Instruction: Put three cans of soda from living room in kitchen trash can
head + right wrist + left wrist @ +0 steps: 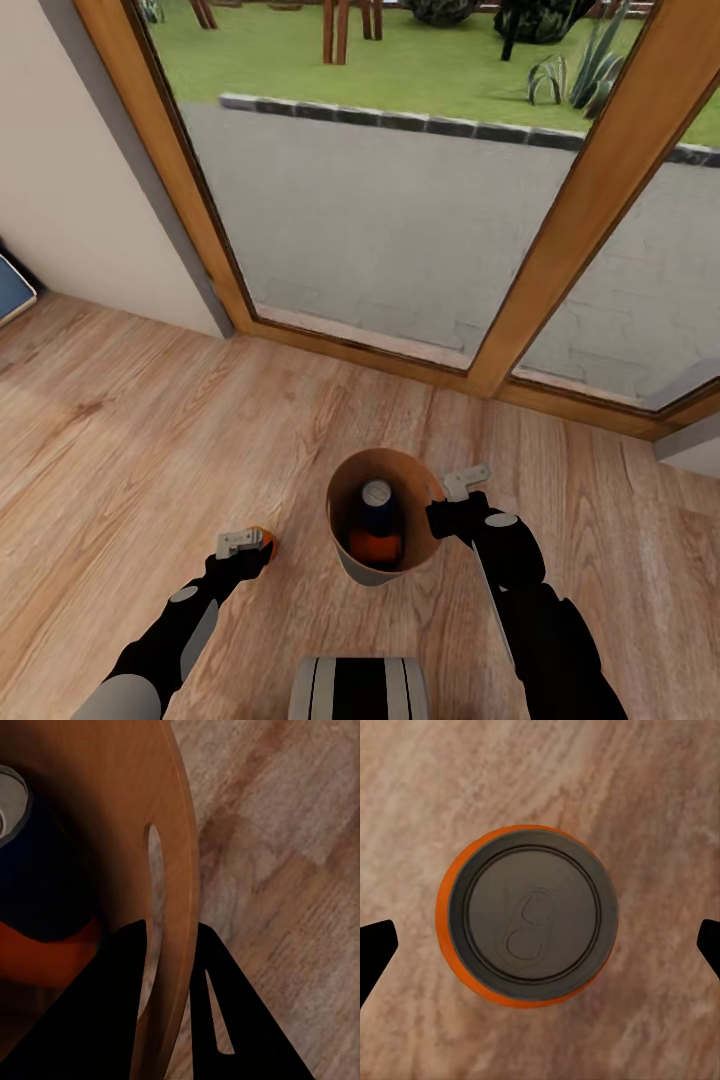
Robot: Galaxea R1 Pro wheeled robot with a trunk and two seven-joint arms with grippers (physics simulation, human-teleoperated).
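From the head camera I see the trash can on the wood plank floor before the wood-framed glass doors, a dark blue soda can and an orange can inside. My right gripper is at its rim; my left gripper hangs over another orange soda can.

Left wrist: jaws spread wide either side of that can, not touching.

Right wrist: fingers pinch the bin's wall.
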